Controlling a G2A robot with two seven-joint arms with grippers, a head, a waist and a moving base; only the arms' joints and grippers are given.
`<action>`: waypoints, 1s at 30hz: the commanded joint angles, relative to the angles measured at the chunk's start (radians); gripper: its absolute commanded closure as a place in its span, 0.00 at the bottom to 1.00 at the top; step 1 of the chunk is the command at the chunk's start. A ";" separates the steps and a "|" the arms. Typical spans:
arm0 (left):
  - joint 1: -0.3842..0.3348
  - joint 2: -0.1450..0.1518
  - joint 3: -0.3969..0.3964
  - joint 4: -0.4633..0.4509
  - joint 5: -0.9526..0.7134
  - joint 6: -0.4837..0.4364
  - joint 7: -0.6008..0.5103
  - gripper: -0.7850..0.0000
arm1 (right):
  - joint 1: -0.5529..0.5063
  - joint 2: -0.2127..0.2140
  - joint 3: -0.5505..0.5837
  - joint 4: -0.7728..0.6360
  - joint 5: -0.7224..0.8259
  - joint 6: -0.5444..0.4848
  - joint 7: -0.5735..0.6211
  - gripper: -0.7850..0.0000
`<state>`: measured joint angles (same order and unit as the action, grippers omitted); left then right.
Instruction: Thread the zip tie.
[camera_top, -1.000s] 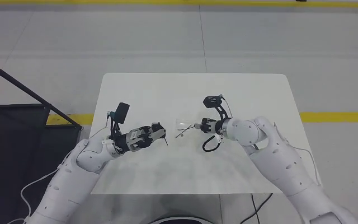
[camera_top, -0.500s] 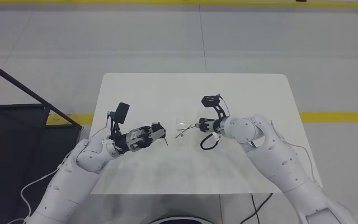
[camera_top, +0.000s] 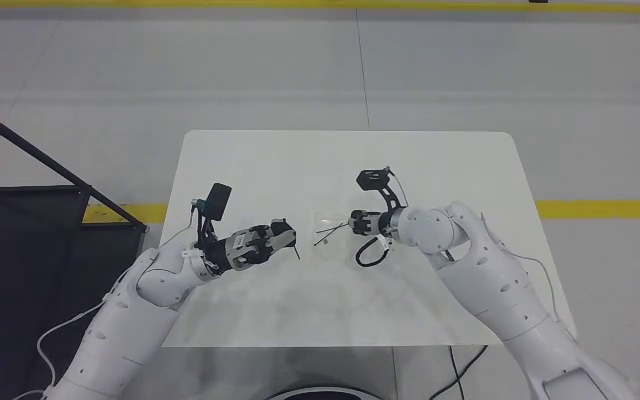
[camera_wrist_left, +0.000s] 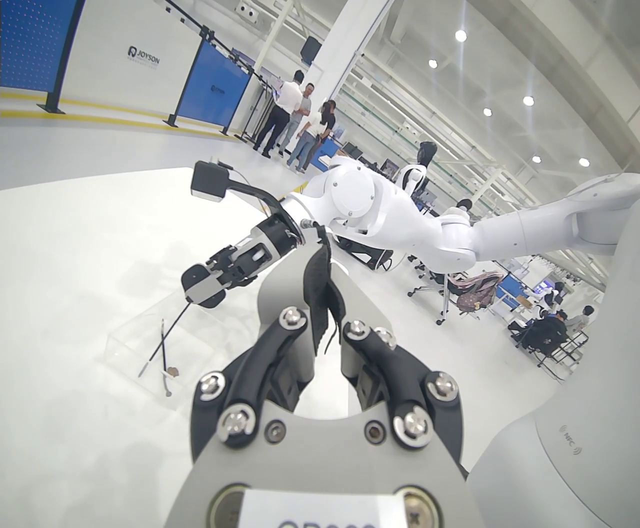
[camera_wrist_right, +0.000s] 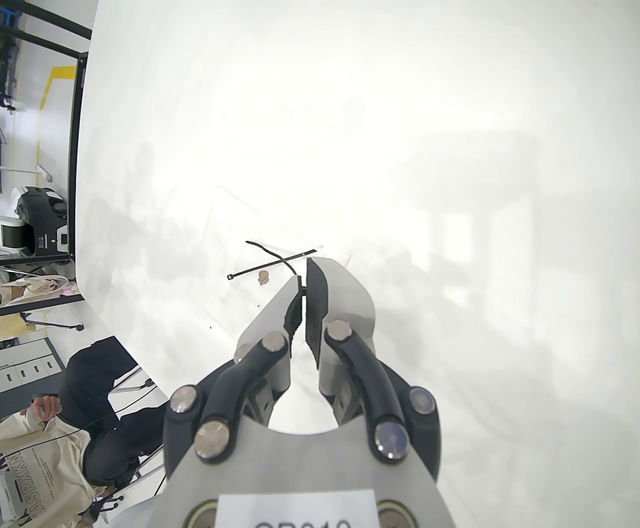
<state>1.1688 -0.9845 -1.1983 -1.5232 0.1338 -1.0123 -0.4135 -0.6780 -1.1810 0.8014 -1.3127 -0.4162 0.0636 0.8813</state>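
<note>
- Over the clear tray (camera_wrist_left: 120, 345) near the middle of the table (camera_top: 250, 160), the right gripper (camera_wrist_right: 304, 280) is clenched on one end of a zip tie (camera_wrist_right: 265, 248). The free length curves out past the fingertips, above the tray.
- A second tie (camera_wrist_right: 250, 271) lies flat in the tray, crossing the held one, beside a small brownish scrap (camera_wrist_right: 262, 276).
- Near the tray, on its other side, the left gripper (camera_wrist_left: 320, 280) is clamped together on a thin black strand (camera_top: 297, 251) (too thin to tell whether it is another tie).
- Step in hand, as I judge it: getting the zip tie up out of the tray, with threading not yet begun.
- The next move calls for bringing the two grippers close and lining the tie's tail up with the slot in the head. The slot is small, so a steady, square approach matters.
</note>
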 joint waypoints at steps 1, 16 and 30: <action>0.000 0.000 0.000 0.000 0.000 0.000 0.000 1.00 | -0.001 0.000 0.006 0.000 0.002 -0.002 -0.002 1.00; 0.016 -0.010 -0.015 -0.043 0.095 0.114 0.084 1.00 | -0.177 0.051 0.198 -0.157 0.014 -0.069 -0.066 1.00; 0.030 -0.026 -0.013 -0.076 0.312 0.164 0.186 1.00 | -0.568 0.126 0.511 -0.460 0.058 -0.258 -0.153 1.00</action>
<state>1.1971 -1.0091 -1.2134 -1.5971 0.4352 -0.8498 -0.2350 -1.2186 -1.0575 1.2944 -1.7571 -0.3598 -0.1876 0.7382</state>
